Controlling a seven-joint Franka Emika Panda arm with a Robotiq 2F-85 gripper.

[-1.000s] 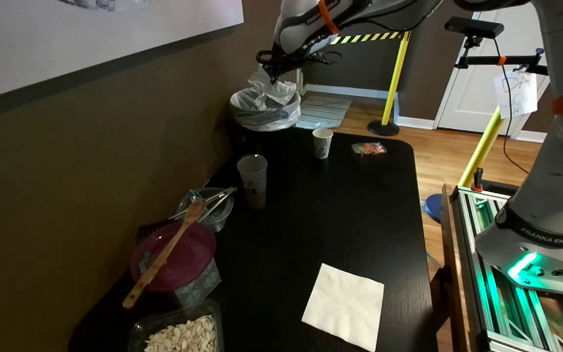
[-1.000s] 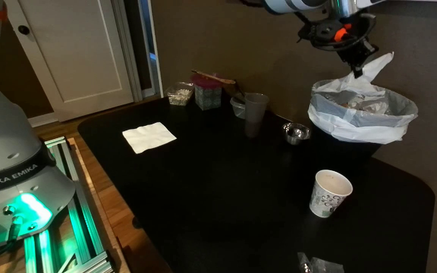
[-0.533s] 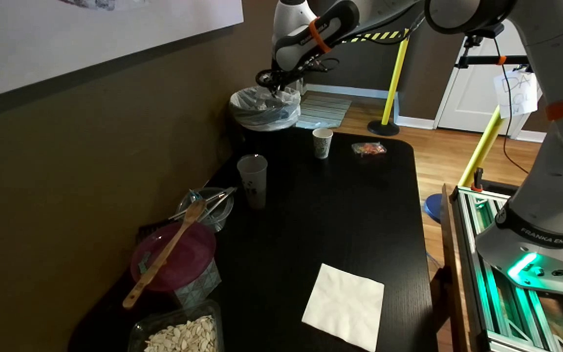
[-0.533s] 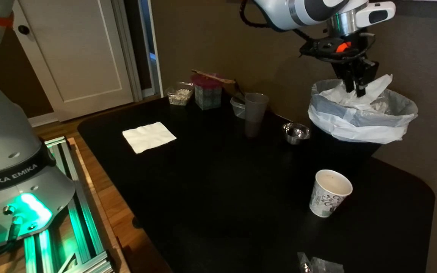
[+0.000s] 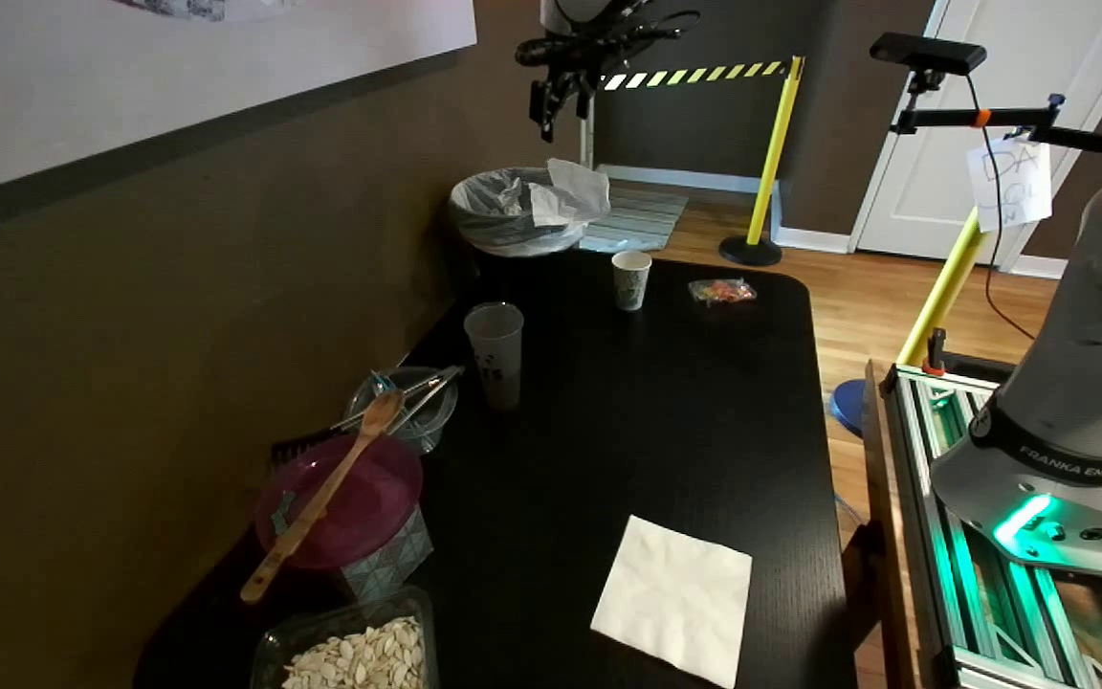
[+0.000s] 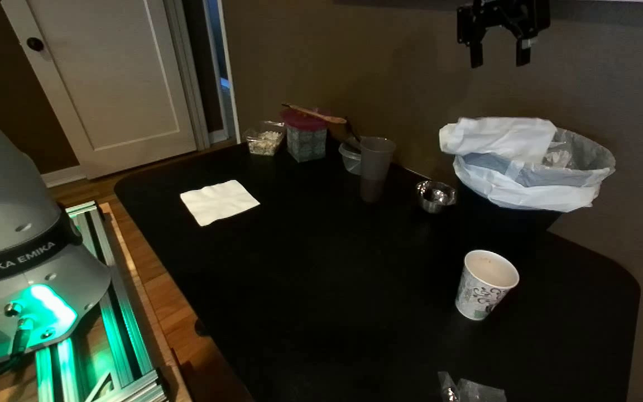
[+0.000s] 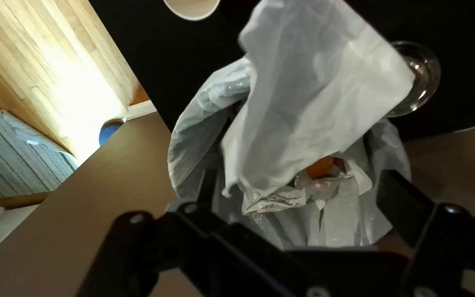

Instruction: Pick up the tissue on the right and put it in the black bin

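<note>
Gripper point(image 6: 499, 59) spread wide above the black bin point(image 6: 525, 220)

Its fingers point(image 7: 404, 206) stand well apart, pointing down over the bin's mouth in the wrist view; the white tissue point(image 6: 497, 138) lies draped across the rim on the table side, covering part of the mouth and jutting past the edge, apart from the fingers above it; the bin's pale liner point(image 6: 550, 195) is folded outward, and its dark base merges with the table point(image 6: 327, 290), so that where it stands I cannot tell.

That black surface bears a flat cream napkin point(image 6: 219, 202) at the end away from the bin; an upright paper cup point(image 6: 484, 287) and a clear packet point(image 5: 723, 291) lie nearer the bin, apart from each other, with a small shiny bowl point(image 6: 436, 198) just beside it; along the brown wall point(image 5: 226, 335) are a tall translucent cup point(image 6: 376, 167), a clear tub point(image 5: 431, 421), a patterned box point(image 6: 306, 144) with a wooden spoon point(image 5: 323, 505) across its pink top point(image 5: 374, 502), and a clear tray point(image 5: 429, 632) of pale seeds point(image 5: 360, 655); beyond the table, the room shows wood floor point(image 5: 848, 306), a striped mat point(image 5: 632, 215), yellow posts point(image 5: 776, 153) with black-and-yellow tape point(image 5: 694, 76), and a white door point(image 6: 115, 78).
</note>
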